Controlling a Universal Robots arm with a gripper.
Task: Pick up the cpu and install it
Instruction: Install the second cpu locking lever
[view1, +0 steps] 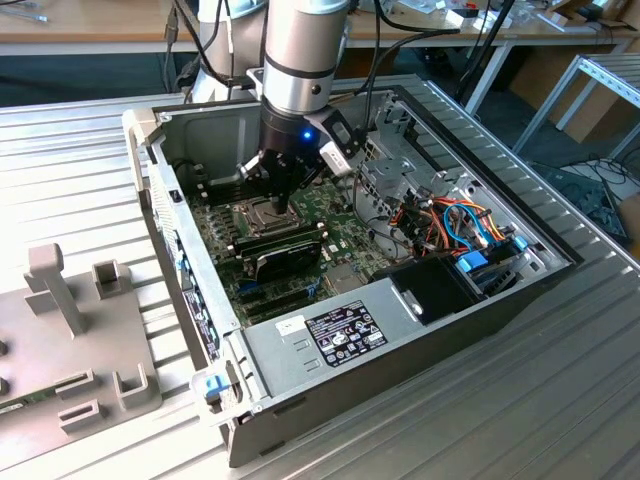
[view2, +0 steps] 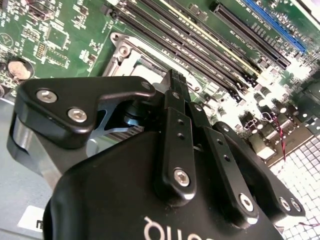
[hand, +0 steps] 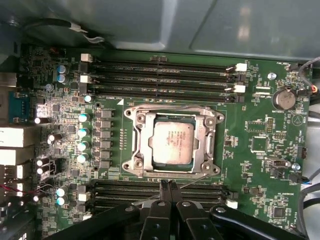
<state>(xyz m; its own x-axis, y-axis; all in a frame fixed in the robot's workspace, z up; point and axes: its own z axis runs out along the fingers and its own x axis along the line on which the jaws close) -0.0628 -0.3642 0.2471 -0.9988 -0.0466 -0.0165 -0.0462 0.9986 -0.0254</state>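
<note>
The cpu (hand: 172, 142), a small square chip with a dull silver top, lies flat inside the socket's metal frame (hand: 137, 145) on the green motherboard (hand: 250, 175). In the first wrist view my gripper (hand: 167, 186) hangs above the board just beside the socket, apart from the cpu. Its two black fingers are shut against each other with nothing between them. The second wrist view has the gripper (view2: 173, 80) tips closed over the edge of the socket frame (view2: 125, 50). In the exterior view the gripper (view1: 283, 205) reaches down inside the open computer case (view1: 400, 320).
Rows of black memory slots (hand: 160, 75) run on both sides of the socket. The case walls (view1: 150, 170) ring the board. A labelled power supply (view1: 340, 330) and orange and blue cables (view1: 455, 225) fill the exterior view's right. A grey fixture (view1: 70, 340) stands on the table at that view's left.
</note>
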